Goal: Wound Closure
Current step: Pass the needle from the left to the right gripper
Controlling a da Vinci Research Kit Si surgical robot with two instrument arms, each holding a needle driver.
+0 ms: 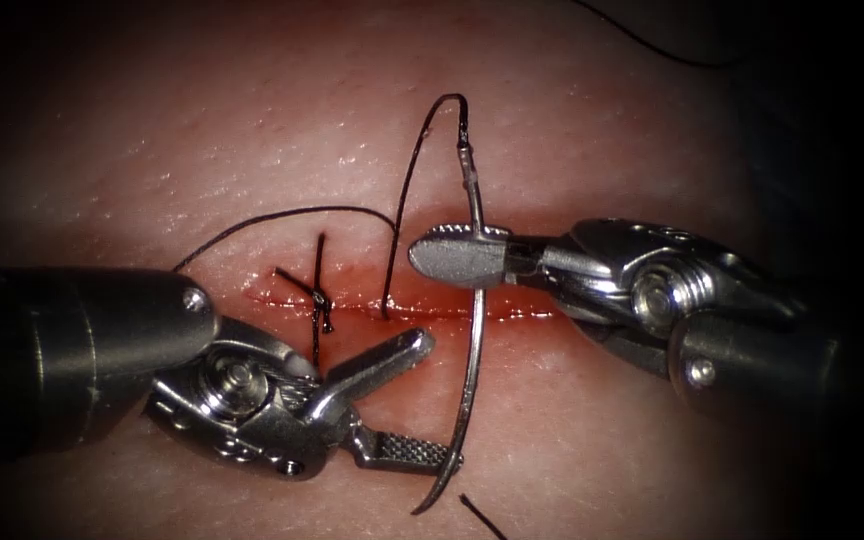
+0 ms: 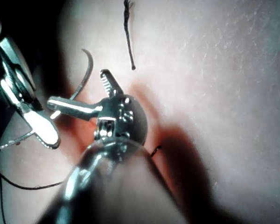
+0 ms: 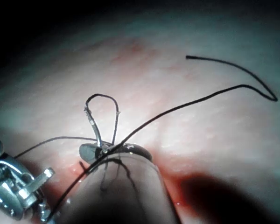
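Observation:
The tissue [image 1: 602, 130] has a cut [image 1: 432, 306] running left to right, with one tied stitch [image 1: 323, 300] near its left end. My right tool [image 1: 442, 255] is shut on the curved needle [image 1: 474, 340], about a third of the way down from the thread end, just above the cut. The needle hangs free of the tissue with its point [image 1: 420, 508] on the near side. My left tool [image 1: 442, 400] stands open there, its lower jaw's tip close to the needle near the point. Thread [image 1: 407, 190] loops from the needle's end into the cut.
Red fluid [image 1: 517, 313] lines the cut. A cut thread end [image 1: 482, 515] lies on the near side, seen as a short dark piece [image 2: 129, 39] in the left wrist view. Slack thread [image 1: 272, 218] arcs leftwards over the far side; more thread [image 3: 224, 93] trails across the tissue.

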